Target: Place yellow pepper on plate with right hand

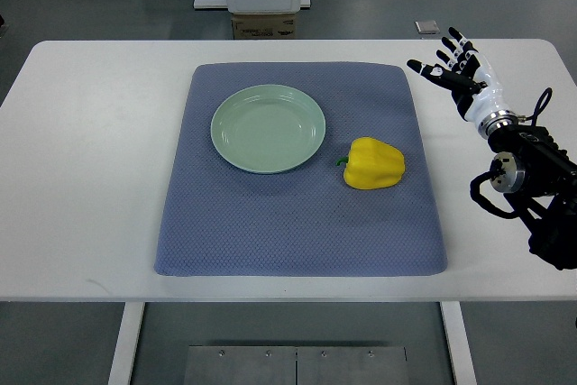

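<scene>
A yellow pepper (373,164) with a short green stem lies on its side on the blue-grey mat (297,223), just right of the pale green plate (268,128). The plate sits on the mat's upper middle and holds nothing. My right hand (451,65) hovers over the white table to the right of the mat, up and to the right of the pepper and well apart from it. Its fingers are spread and hold nothing. Its arm (532,178) comes in from the right edge. The left arm does not show.
The white table (90,178) surrounds the mat on all sides. A small grey object (426,27) lies at the table's far edge, near my right hand. A cardboard box (264,24) and a white stand base lie on the floor beyond the table.
</scene>
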